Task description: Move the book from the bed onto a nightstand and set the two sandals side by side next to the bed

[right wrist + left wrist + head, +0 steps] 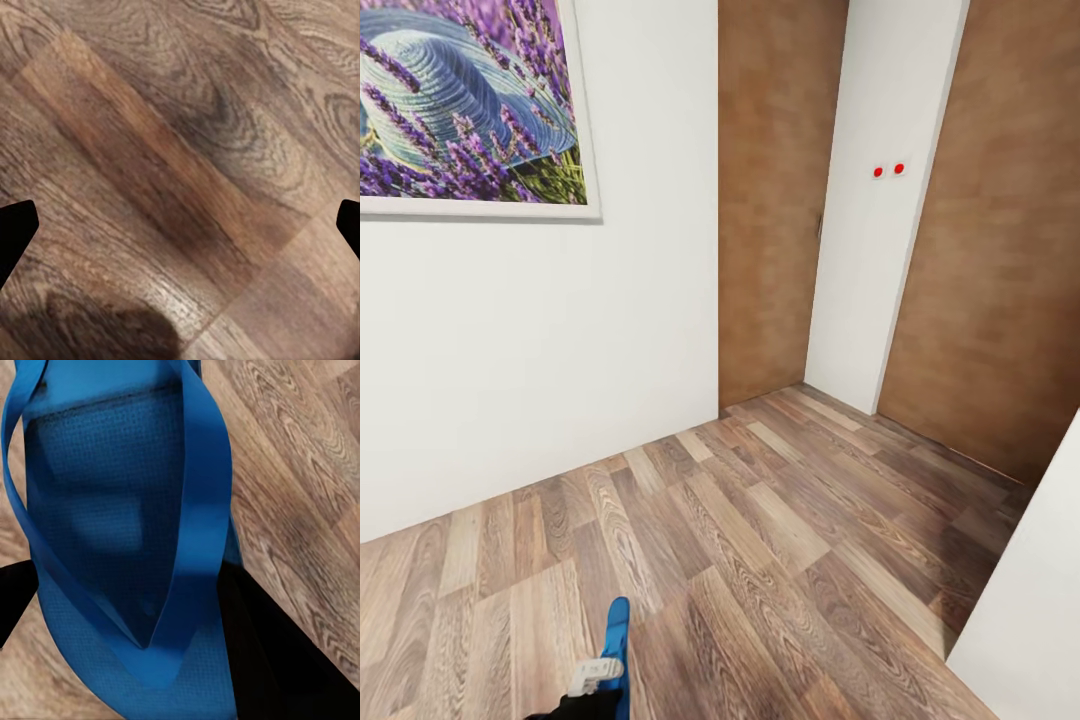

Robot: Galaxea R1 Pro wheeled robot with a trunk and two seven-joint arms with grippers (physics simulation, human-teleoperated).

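Observation:
My left gripper [598, 690] sits at the bottom edge of the head view, shut on a bright blue sandal [618, 640] that sticks forward above the wood-plank floor. Close up in the left wrist view, the sandal [112, 510] shows its textured sole and thin blue straps between the dark fingers [15, 596] of the left gripper [150, 622]. My right gripper [181, 229] is open over bare floor, its dark fingertips [15, 232] far apart with nothing between them. The book, the bed and the nightstand are out of view.
A white wall with the lavender picture [465, 100] stands ahead on the left. Brown wooden door panels [775, 200] and a white pillar with two red dots [888, 170] lie ahead on the right. A white surface [1030, 620] cuts in at the lower right.

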